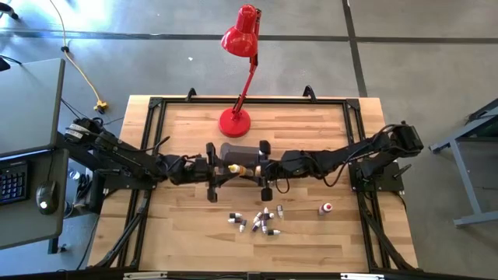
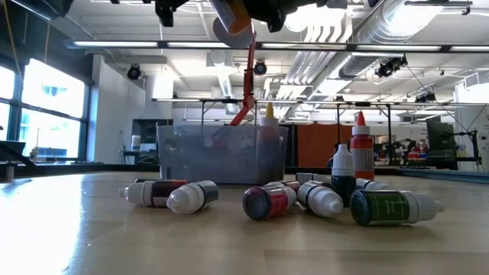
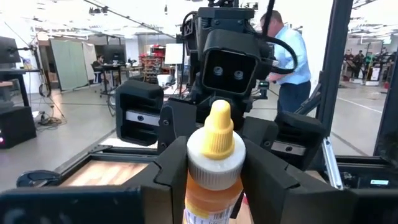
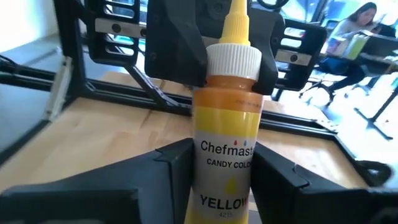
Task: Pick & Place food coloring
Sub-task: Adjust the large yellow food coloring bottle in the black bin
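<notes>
A yellow food coloring bottle [image 1: 242, 168] with a white collar and yellow tip is held in the air over the grey tub [image 1: 236, 151], roughly upright, tip up. My left gripper [image 1: 232, 168] comes from the table's left and my right gripper [image 1: 253, 168] from the right; both are shut on this bottle. Several more small bottles [image 1: 257, 220] lie in a cluster on the table nearer the front edge, and they also show in the low view [image 2: 267, 200]. A red one [image 1: 327, 208] stands apart on its base. My left gripper pinches the yellow bottle's upper body just below the white collar [image 3: 214, 186] between its two fingers [image 3: 168, 177], coming level from the table's left. The bottle is lifted clear, tip up. My right gripper pinches the bottle's labelled lower body [image 4: 225, 155] between its two fingers [image 4: 180, 165], coming level from the table's right, below the left gripper's fingers [image 4: 177, 50]. The bottle stands upright in the hold, clear of the tub.
A red desk lamp [image 1: 237, 78] stands on its round base at the table's far side behind the tub. In the low view, some bottles stand upright [image 2: 361, 149] right of the tub [image 2: 221, 153]. People show in the room beyond the table [image 3: 289, 56].
</notes>
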`<state>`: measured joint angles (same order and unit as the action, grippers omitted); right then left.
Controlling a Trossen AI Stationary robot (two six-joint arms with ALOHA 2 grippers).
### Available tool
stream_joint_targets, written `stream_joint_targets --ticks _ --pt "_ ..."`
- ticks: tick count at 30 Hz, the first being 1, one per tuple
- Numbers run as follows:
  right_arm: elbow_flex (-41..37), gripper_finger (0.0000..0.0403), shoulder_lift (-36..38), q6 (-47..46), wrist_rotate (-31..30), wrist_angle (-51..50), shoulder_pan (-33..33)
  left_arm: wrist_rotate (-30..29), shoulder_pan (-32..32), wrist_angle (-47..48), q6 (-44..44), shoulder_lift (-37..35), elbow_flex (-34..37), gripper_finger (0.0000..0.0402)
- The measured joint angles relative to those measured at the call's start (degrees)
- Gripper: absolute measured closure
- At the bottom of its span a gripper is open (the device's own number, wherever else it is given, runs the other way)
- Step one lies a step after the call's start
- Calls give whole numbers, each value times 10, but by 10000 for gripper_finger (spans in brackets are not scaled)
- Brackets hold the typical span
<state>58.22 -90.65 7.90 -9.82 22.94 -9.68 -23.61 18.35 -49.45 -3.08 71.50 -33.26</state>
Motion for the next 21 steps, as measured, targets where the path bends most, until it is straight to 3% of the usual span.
stream_joint_targets --ticks 7,11,18,21 --pt "0 200 0 16 -30 1 0 -3 -1 5 2 0 0 282" --pt "0 164 6 44 -75 -16 -4 -45 0 19 3 0 0 281" --pt "0 147 93 96 -209 -120 -50 -162 -10 97 5 1 0 282" --pt "0 148 141 84 -231 -173 -72 -148 -43 107 48 18 0 288"
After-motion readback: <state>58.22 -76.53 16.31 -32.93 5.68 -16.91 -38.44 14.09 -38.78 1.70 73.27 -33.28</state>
